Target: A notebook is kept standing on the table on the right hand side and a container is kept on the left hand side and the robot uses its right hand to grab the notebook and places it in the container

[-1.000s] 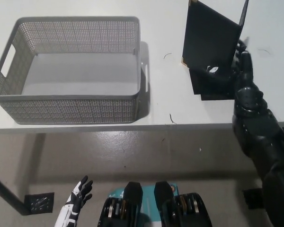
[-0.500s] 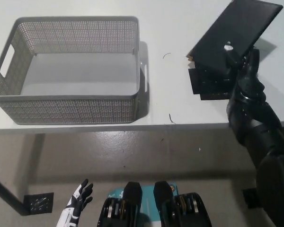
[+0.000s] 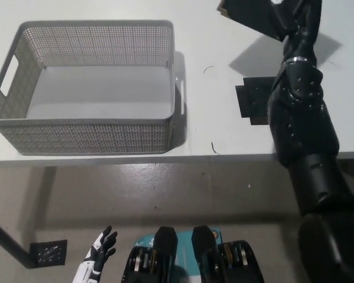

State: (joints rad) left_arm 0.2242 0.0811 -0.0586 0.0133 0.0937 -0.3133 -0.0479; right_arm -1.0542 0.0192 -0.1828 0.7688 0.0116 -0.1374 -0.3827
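Notebook transfer is at the carry step as we judge it: nearest us our white left hand [image 3: 99,254] rests low beside the body, fingers spread and empty, while the grey perforated plastic container [image 3: 88,138] sits on the white table [image 3: 212,127] to our left. Farther off, our black right hand [image 3: 300,20] grips the flat black notebook [image 3: 253,15], lifted clear of the table at the picture's top edge; next it must travel left over the container before we release.

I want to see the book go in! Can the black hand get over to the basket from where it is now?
Probably yes. The right hand holds the notebook lifted off the table, and nothing stands between it and the open, empty container. The left hand hangs low, out of the way.
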